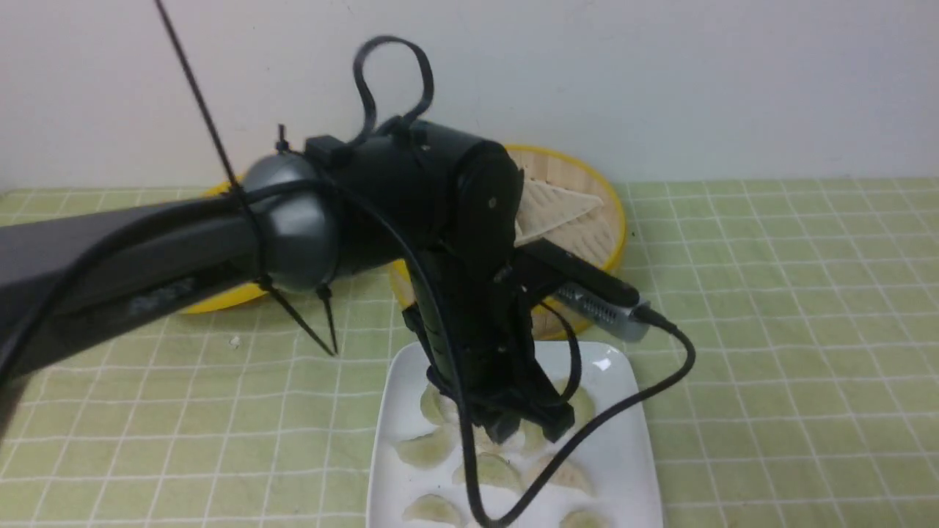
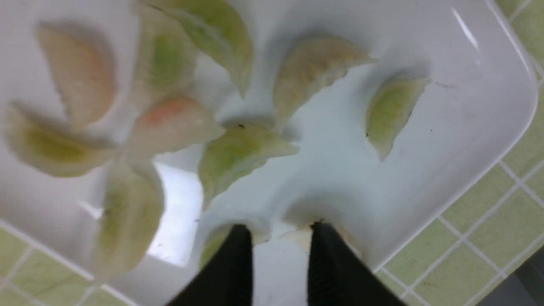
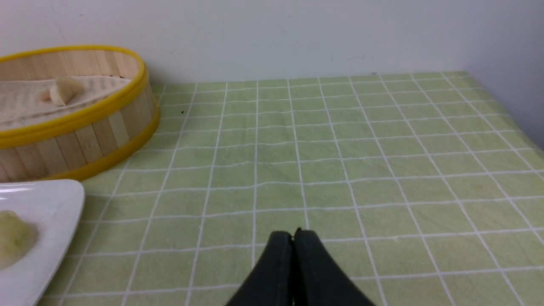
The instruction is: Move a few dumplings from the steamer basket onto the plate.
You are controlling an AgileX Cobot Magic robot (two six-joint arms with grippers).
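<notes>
A green checked tablecloth [image 1: 770, 330] runs to a white wall [image 1: 733, 88]. The plate [image 1: 623, 469] sits at the near edge, centre, bearing several dumplings [image 2: 242, 153]. The left gripper [image 2: 278, 231] hangs just above it, jaws parted, nothing between. The steamer basket [image 3: 85, 136] lies beyond, toward the far edge, two dumplings [image 3: 63, 91] inside; the left arm [image 1: 147, 249] is nearer. The right gripper [image 3: 293, 238] is pressed closed, empty. From the front the arm hides most of the basket.

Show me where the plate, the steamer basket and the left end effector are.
plate [image 2: 467, 110]: left wrist view, bare floor near a corner.
steamer basket [image 3: 85, 142]: right wrist view, outer wood-slat wall.
left end effector [image 2: 279, 229]: left wrist view, midway between its fingertips.
</notes>
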